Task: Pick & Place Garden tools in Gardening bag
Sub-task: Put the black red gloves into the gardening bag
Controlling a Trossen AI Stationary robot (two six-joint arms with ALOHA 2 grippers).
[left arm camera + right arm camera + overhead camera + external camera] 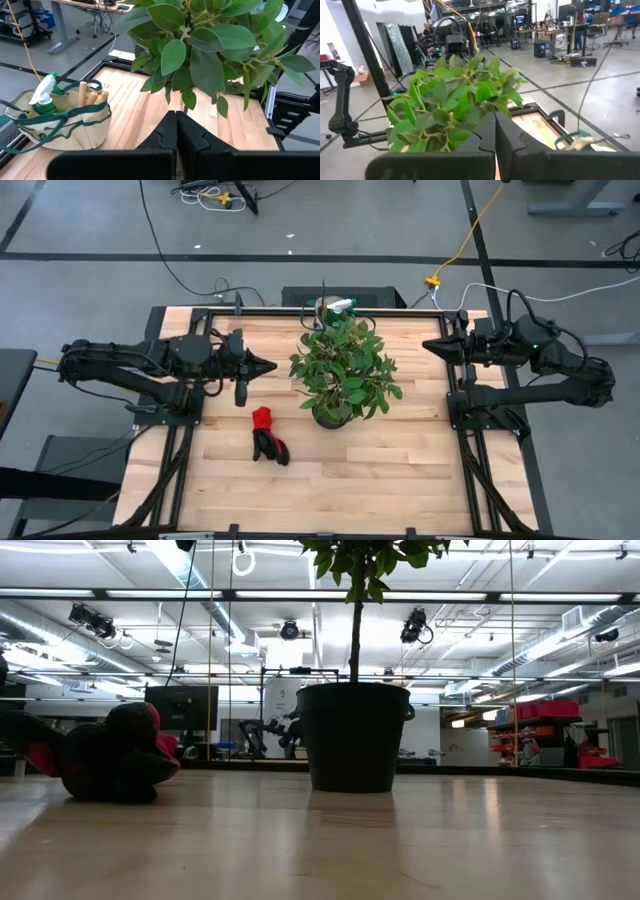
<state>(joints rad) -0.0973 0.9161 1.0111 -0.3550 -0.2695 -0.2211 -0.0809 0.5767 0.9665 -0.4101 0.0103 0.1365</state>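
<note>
The tan gardening bag (75, 127) stands on the table at the far edge, behind the potted plant (345, 370). A green spray bottle (44, 99) and wooden tool handles (90, 94) stick up out of it. In the high view the bag (335, 308) is partly hidden by leaves. The red-and-black gloves (268, 435) lie on the table nearer the front, left of the pot; the low view shows the gloves (110, 755) too. My left gripper (270, 365) is shut, raised left of the plant. My right gripper (428, 345) is shut, raised right of it.
The leafy plant in its dark pot (355, 735) stands mid-table between both grippers, its foliage (450, 110) spreading wide. Black frame rails (175, 460) run along the table's left and right sides. Bare wood (380, 470) lies in front of the pot.
</note>
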